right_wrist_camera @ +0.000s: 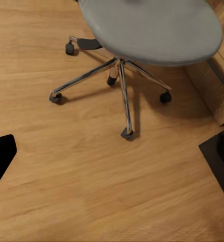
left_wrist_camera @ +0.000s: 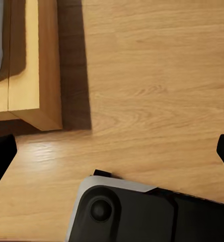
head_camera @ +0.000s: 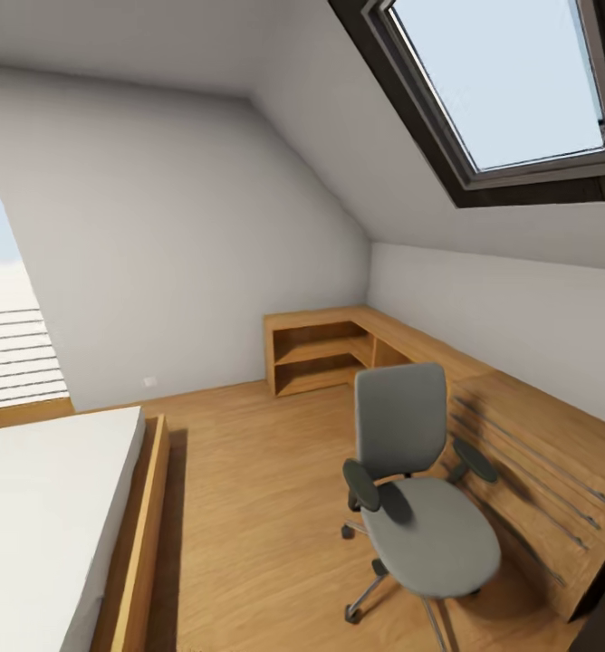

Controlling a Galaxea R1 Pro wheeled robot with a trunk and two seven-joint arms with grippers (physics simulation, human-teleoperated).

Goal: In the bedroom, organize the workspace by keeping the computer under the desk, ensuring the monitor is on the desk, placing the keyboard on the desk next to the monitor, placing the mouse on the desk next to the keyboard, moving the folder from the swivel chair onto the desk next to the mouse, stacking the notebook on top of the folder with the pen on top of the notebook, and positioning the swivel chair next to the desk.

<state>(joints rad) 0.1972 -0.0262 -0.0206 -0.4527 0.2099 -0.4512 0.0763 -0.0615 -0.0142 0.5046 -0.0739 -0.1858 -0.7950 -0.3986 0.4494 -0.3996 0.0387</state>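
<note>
Where right claw point(right_wrist_camera: 112, 156) points, swivel chair point(right_wrist_camera: 152, 27)

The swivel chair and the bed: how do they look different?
The swivel chair is grey with a tall back; the bed is white, flat and low. The swivel chair stands on a chrome star base with castors; the bed sits in a wooden frame. Both rest on the wooden floor.
</note>
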